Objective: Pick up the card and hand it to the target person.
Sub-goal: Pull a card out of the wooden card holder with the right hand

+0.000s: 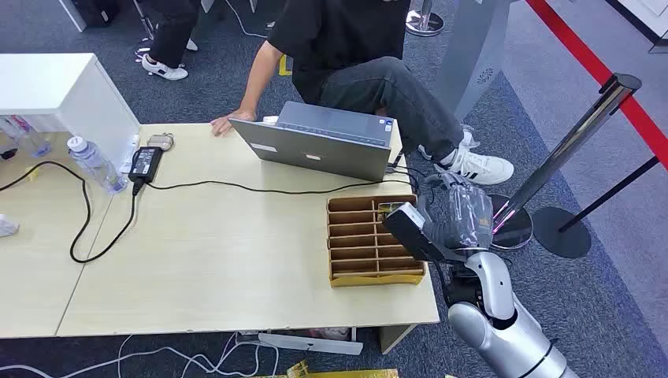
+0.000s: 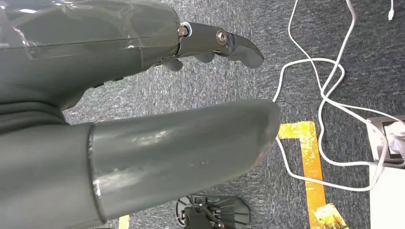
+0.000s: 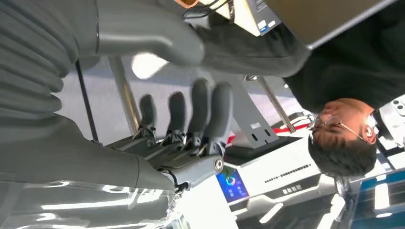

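Observation:
A brown cardboard slot box (image 1: 375,276) stands at the table's right end. A small yellow-green piece (image 1: 384,208), which may be the card, pokes from its far right slot. My right hand (image 1: 453,214) hovers just right of that corner, its dark wrist block over the box's edge. In the right wrist view the right hand (image 3: 186,124) has straight fingers (image 3: 200,112) and the thumb (image 3: 148,36) apart, with nothing between them. My left hand (image 2: 95,62) hangs over the carpet, empty, with its fingers spread. A person (image 1: 346,47) in black sits behind the table with one hand (image 1: 224,124) on it.
A grey laptop (image 1: 323,142) stands half open just beyond the box, cables trailing across the table (image 1: 205,260). A power adapter (image 1: 146,161) and a water bottle (image 1: 94,164) lie at the left, beside a white cabinet (image 1: 55,87). A chrome stanchion (image 1: 567,150) with red belt stands right.

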Controlling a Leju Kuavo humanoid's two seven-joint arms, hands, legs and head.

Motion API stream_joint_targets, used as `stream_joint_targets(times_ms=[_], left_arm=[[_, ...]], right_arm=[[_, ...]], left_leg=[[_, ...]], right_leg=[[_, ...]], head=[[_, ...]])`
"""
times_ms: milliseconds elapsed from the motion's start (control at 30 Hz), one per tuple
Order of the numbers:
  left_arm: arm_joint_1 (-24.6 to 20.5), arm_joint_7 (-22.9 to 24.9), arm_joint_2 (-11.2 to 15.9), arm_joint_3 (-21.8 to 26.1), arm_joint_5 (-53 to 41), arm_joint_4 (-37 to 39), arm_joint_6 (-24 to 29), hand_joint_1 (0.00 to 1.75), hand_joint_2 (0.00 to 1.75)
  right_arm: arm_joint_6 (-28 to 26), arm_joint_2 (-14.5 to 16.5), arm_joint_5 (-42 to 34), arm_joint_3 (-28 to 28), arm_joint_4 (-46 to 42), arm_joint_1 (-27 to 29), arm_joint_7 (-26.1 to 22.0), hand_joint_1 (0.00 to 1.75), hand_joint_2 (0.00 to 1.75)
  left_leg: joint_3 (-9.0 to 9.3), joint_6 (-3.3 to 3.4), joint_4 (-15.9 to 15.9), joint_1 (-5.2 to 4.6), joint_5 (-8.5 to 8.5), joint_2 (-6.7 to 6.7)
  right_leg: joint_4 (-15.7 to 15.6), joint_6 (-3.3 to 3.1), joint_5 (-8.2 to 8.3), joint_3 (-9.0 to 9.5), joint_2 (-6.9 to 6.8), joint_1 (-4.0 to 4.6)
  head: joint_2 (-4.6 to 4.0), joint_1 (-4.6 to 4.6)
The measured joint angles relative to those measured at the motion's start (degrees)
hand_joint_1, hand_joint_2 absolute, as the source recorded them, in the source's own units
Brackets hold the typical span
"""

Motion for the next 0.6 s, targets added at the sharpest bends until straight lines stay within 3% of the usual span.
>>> stream_joint_targets(times_ms=[233, 367, 600], left_arm=[[0.0, 0.2, -0.3, -0.9, -0.2, 0.0, -0.4, 0.0, 0.0], [0.0, 0.2, -0.4, -1.3, -0.4, 0.0, -0.4, 0.0, 0.0], [0.0, 0.2, -0.4, -1.5, -0.6, 0.0, -0.5, 0.0, 0.0]], right_arm=[[2.9, 0.0, 2.2, 1.7, 2.2, -1.4, 0.7, 0.37, 1.75], [4.3, 0.0, 2.6, 2.8, 3.7, -2.1, 0.8, 0.59, 1.75], [5.4, 0.1, 3.0, 4.5, 6.5, -2.8, 0.8, 0.77, 1.75]], left_leg=[[-0.01, 0.0, 0.0, 0.0, 0.0, 0.0], [-0.01, 0.0, 0.0, 0.0, 0.0, -0.01], [-0.02, 0.0, 0.0, 0.0, 0.0, -0.02]], right_leg=[[0.0, 0.0, 0.0, 0.0, -0.01, 0.0], [0.0, 0.0, 0.0, 0.0, -0.01, 0.0], [0.0, 0.0, 0.0, -0.01, -0.01, 0.0]], head=[[0.0, 0.0], [0.0, 0.0], [0.0, 0.0]])
